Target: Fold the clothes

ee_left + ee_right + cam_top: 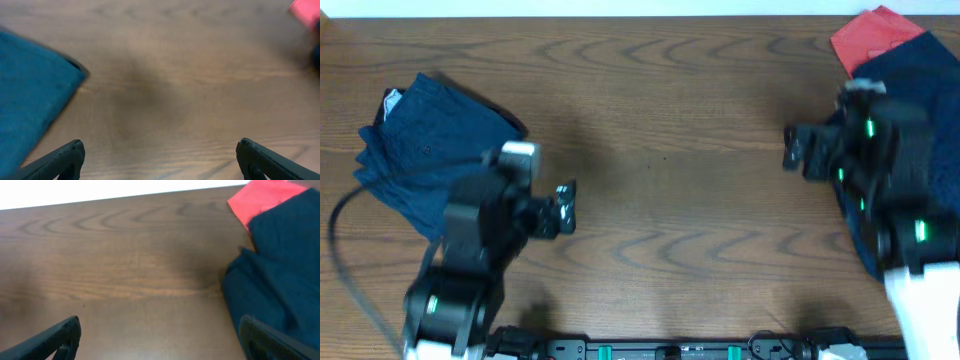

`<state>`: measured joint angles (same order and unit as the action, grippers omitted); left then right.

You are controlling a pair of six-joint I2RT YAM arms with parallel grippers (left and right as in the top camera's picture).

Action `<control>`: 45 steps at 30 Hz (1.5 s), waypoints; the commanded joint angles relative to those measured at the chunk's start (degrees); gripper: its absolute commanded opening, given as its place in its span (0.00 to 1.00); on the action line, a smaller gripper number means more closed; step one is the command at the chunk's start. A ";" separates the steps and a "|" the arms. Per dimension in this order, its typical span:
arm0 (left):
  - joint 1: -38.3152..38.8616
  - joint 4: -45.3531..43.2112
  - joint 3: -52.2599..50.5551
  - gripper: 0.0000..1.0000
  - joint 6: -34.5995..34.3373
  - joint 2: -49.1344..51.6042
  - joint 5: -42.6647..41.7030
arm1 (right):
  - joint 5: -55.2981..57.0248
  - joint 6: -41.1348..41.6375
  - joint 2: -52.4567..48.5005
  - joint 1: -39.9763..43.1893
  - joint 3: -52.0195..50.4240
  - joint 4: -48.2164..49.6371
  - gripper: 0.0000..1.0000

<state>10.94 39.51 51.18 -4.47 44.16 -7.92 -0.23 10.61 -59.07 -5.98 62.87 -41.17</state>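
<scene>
**Grippers: two.**
- My left gripper [160,152] was spread wide, its two fingers [65,159] far apart with only bare wood between them. It gripped nothing. It hung over the left-centre of the table [670,120], just to the right of the blue bundle.
- My right gripper [160,330] was also spread wide and empty. It hung over the right-centre of the table, just beside the dark heap, pointing toward the middle.
- The two grippers were well apart from each other.

**Clothes: three lots.**
- One navy-blue garment [425,150] lay at the left of the table as a compact, wrinkled bundle. One small pale label [390,100] showed at its far left corner.
- One red garment [873,35] lay flat at the far right corner. Its near edge was tucked under dark cloth.
- One navy heap [932,70] ran from the red piece down the right edge, partly hidden under my right arm. I could not tell how many pieces made up the heap.

**Other: two.**
- One brown wooden table.
- One dark cable [342,225] curved along the left edge near my left arm.
</scene>
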 commanded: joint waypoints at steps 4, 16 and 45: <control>-0.13 -0.50 -3.89 0.98 -1.81 -8.55 0.94 | 3.67 2.86 18.53 -2.01 -16.11 1.53 0.99; -0.13 1.46 -3.91 0.98 -1.81 -8.39 0.94 | 3.67 2.86 27.28 -2.01 -20.48 -23.02 0.99; -0.13 1.66 -3.91 0.98 -1.81 -8.31 0.94 | 4.28 -13.11 58.45 2.82 -54.45 26.03 0.99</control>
<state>10.94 41.10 47.46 -6.00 35.90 -7.29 4.10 4.43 -1.15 -3.88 13.32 -22.06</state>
